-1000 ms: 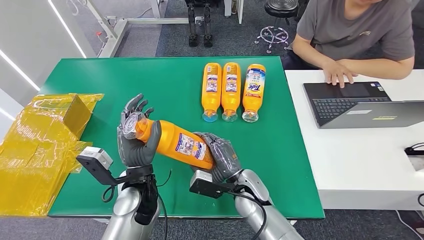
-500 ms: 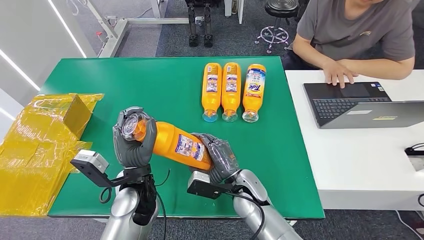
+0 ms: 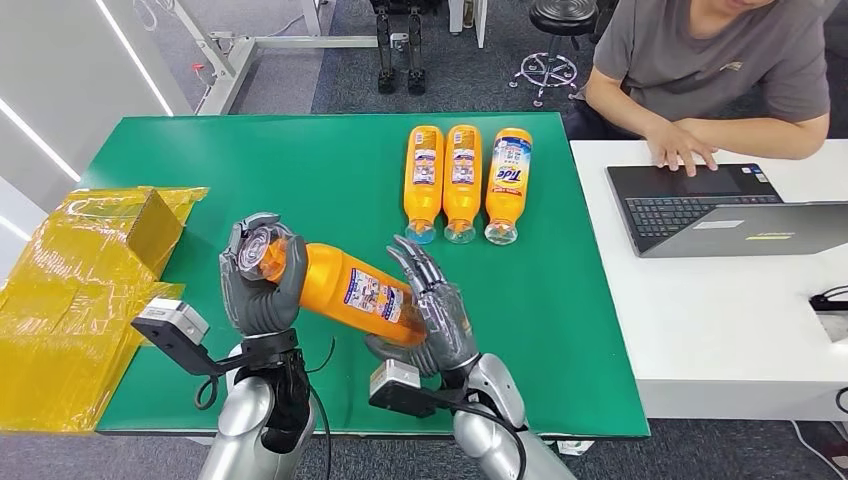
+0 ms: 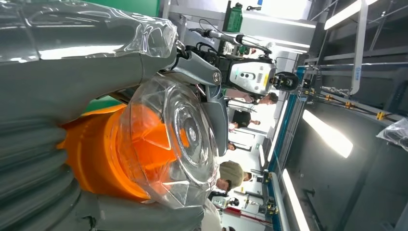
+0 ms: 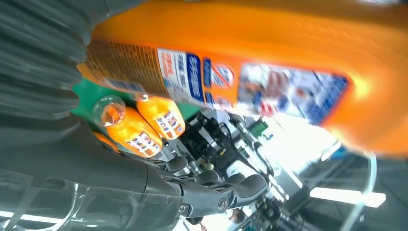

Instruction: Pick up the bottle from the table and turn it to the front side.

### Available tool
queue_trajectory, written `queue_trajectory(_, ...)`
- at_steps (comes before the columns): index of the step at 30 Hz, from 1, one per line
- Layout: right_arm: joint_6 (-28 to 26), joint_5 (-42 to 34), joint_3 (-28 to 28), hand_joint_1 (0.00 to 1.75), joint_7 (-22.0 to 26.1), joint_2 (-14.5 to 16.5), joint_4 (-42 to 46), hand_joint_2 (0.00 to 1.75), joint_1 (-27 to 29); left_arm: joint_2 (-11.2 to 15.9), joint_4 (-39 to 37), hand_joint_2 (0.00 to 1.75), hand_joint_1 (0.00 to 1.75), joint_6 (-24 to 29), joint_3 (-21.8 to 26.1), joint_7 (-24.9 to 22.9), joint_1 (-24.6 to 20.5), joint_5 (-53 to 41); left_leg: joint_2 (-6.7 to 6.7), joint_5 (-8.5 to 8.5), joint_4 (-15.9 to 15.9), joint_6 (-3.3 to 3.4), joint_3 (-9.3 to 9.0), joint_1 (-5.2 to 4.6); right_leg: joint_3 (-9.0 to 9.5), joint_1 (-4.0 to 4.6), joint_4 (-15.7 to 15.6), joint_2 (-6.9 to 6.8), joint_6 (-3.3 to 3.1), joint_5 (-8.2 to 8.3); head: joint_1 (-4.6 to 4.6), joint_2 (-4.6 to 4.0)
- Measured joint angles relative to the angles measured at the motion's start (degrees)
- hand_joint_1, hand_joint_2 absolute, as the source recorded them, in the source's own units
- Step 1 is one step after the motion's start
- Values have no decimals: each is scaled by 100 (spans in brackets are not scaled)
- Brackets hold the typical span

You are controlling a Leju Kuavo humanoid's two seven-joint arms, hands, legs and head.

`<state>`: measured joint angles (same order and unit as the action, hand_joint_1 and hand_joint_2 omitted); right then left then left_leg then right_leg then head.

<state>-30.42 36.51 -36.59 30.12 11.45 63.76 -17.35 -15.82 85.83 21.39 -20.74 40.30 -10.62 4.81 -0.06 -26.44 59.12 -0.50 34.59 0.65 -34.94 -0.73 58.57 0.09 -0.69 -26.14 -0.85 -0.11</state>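
An orange detergent bottle (image 3: 350, 290) with a clear cap hangs tilted above the green table (image 3: 300, 170), its back label up. My left hand (image 3: 258, 285) grips its cap end, fingers wrapped around the neck. The left wrist view looks straight onto the clear cap (image 4: 168, 139) inside that hand (image 4: 53, 77). My right hand (image 3: 435, 312) is at the bottle's base with its fingers spread upward and its thumb below the bottle. The bottle's label (image 5: 250, 82) runs close past my right hand (image 5: 57, 144) in the right wrist view.
Three more orange bottles (image 3: 461, 183) lie side by side at the back of the table. A box wrapped in yellow film (image 3: 90, 270) sits at the left edge. To the right, a person (image 3: 700, 60) works on a laptop (image 3: 720, 210) on a white table.
My left hand's fingers closed around the bottle's cap end. My right hand's fingers, which were wrapped over the base, have spread open. The bottle has shifted slightly left.
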Motion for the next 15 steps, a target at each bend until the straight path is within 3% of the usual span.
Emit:
queue_trajectory(7, -261, -382, -28, 0, 77, 0, 527, 175, 259, 14, 0, 175, 175, 74, 2, -1, 41, -129, 0, 0, 0, 0, 0, 0, 0, 0, 0, 0, 0, 0, 0, 0)
queue_trajectory(12, -419, -545, -31, 0, 110, 0, 980, 175, 499, 125, -1, 175, 175, 1020, 2, -2, 34, -837, 2, 0, 0, 0, -1, 1, -2, 0, 0, 2, -1, 0, -1, 0)
queue_trajectory(15, -435, -604, -31, 0, 115, 0, 1145, 175, 573, 228, -20, 175, 175, 1578, 60, -2, 16, -1876, 3, 0, -2, 0, -1, 1, -2, 0, 1, 2, -1, -1, -1, 0)
